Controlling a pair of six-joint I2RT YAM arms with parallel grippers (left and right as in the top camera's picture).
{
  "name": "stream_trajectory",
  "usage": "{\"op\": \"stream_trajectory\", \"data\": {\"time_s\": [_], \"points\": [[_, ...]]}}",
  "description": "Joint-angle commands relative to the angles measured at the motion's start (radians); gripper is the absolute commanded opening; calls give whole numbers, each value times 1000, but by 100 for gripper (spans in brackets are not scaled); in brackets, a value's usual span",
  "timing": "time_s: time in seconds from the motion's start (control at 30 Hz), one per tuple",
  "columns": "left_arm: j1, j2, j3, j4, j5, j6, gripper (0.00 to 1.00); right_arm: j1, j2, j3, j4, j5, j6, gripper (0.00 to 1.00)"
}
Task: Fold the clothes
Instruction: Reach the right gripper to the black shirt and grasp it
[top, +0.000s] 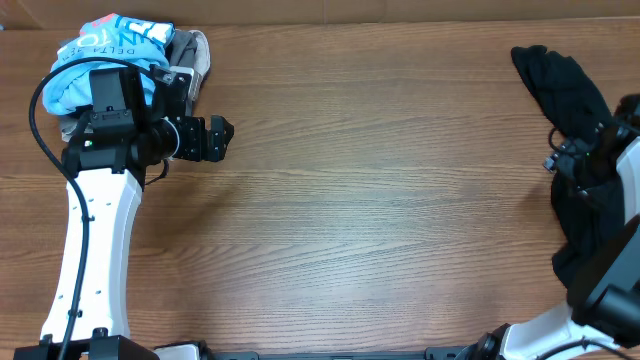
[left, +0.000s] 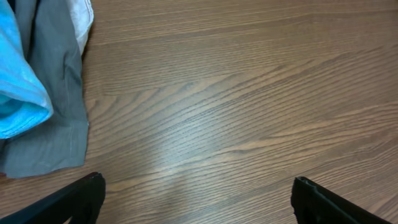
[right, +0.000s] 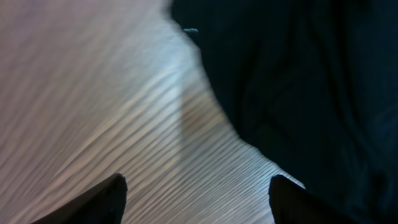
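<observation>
So the clothes were in 2 spots. A black garment (top: 570, 90) lay along the right edge of the table (top: 380, 200), starting near the far-right corner and trailing back toward the near side, all rumpled, no fold in it. The other lot was a heap in the far-left corner: a light blue tee (top: 110, 50) with dark lettering on top, a grey garment (left: 56, 118) under it with its hem spread flat on the wood, and a bit of whitish fabric (left: 79, 22) peeking out at the far side.

The right gripper (right: 196, 199) hung over the inner edge of the black garment. In the wrist view its 2 fingers (right: 99, 202) were spread wide with only bare wood between them, so it had nothing in it. The dark cloth filled the right side of that view, just beside the jaws. I couldn't tell whether it touched them, the shot was pretty blurry.

The left gripper (top: 224, 136) sat just inward of the heap, pointing toward the middle of the table. It was also wide apart, its fingers (left: 74, 202) at either bottom corner of the wrist view, over bare wood, with the grey hem near the left one. The white left arm (top: 95, 240) ran back to the near edge, partly covering the heap from above.
</observation>
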Motion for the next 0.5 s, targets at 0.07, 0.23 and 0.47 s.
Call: {"op": "stream_trajectory", "data": {"time_s": [0.07,0.23,0.47], "points": [[3,23,26,4,29,-14,94,-47,58,24,47,11,14,69],[3,27,26,4,28,-14,92,-66,80,-15,111,14,14,65],[3,29,26,4,28,-14,88,-68,123,-92,205,14,14,54]]}}
